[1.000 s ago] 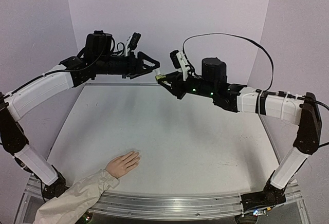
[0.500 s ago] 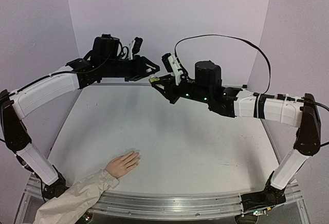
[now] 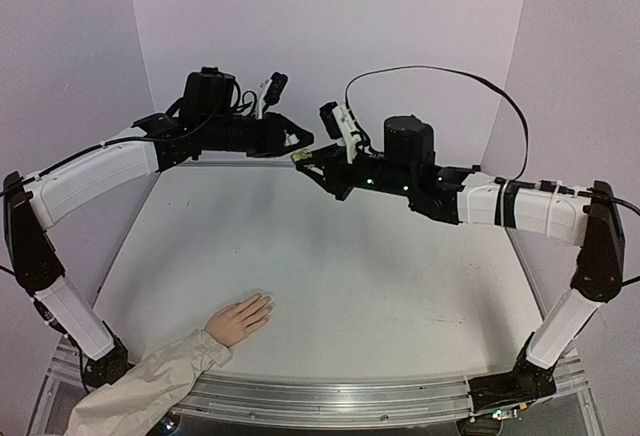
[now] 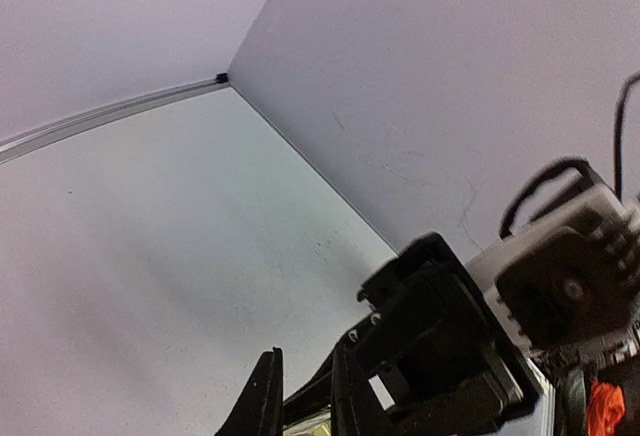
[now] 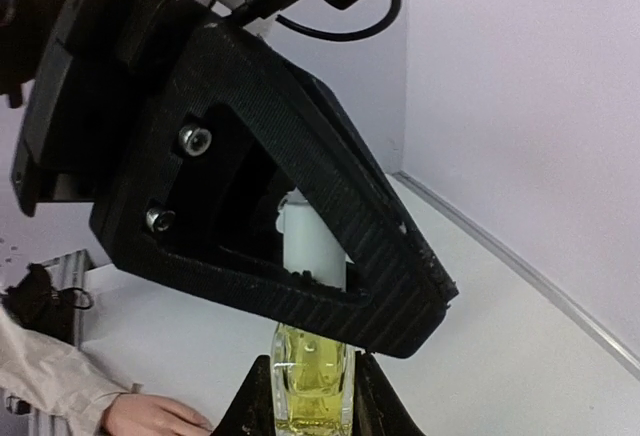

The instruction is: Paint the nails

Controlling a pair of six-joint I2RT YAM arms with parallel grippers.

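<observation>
Gripping one yellow bottle, right pincer meets left pincer, narrowed around its white cap; grip unclear; one mannequin hand.

The left arm and right arm both have white shells on the long links, with black joints and bases. A thin black cable loops over the right one, and small green lights dot its wrist. The left tool is black, ribbed and triangular, with two silver screws.
</observation>
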